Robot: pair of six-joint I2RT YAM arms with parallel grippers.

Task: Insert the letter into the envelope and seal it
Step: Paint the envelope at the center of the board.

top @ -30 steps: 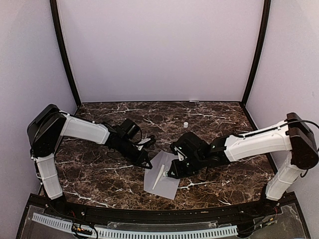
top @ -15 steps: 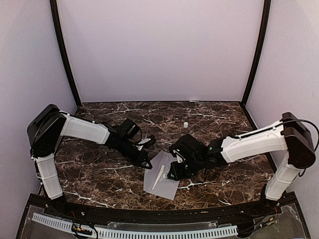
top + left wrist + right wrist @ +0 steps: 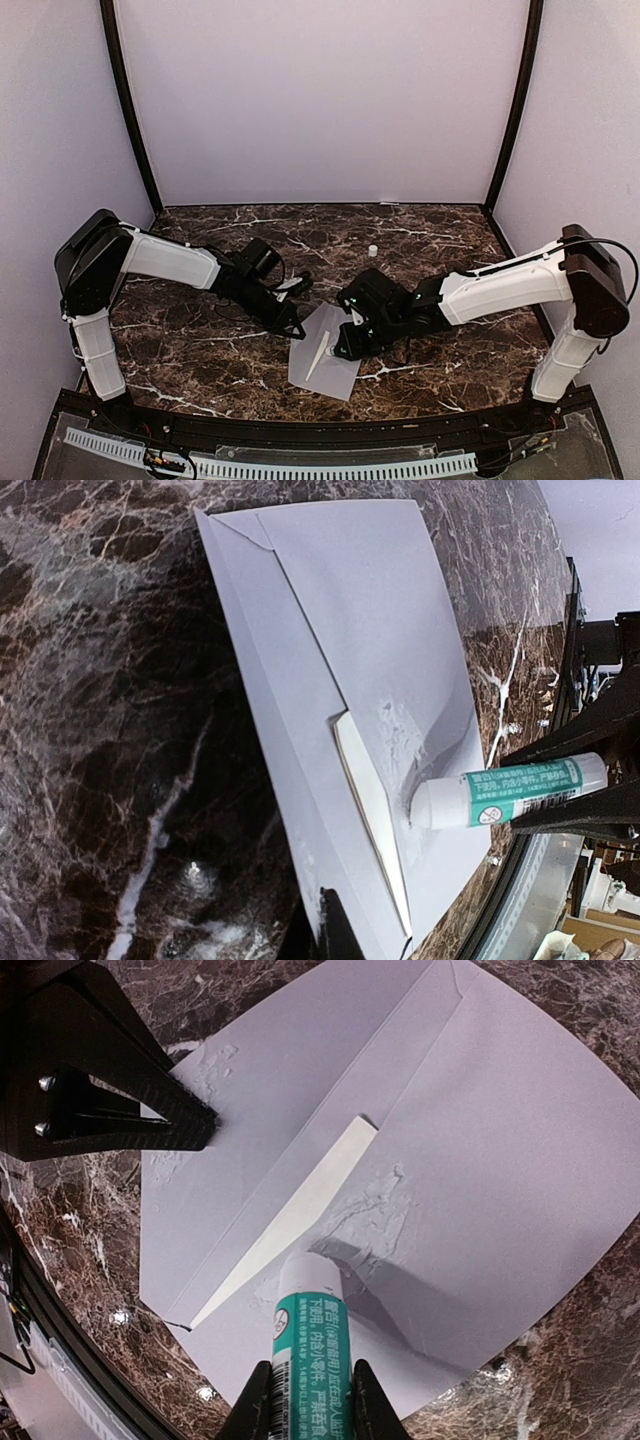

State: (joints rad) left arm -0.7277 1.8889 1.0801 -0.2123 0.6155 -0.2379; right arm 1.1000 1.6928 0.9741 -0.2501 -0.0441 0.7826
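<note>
Near the front middle of the counter, the left gripper is closed, its tip pinning the envelope by its edge. The letter sits inside, a cream sliver showing at the mouth. The right gripper clamps a glue stick, whose tip is on the grey paper beside that sliver. Too much pressure could wrinkle the paper, drag the envelope free, or glue the letter.

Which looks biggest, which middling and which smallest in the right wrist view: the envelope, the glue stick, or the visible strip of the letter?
1. envelope
2. glue stick, though it sits nearest the camera, so this place is unsure
3. letter, with only a narrow strip showing
</note>
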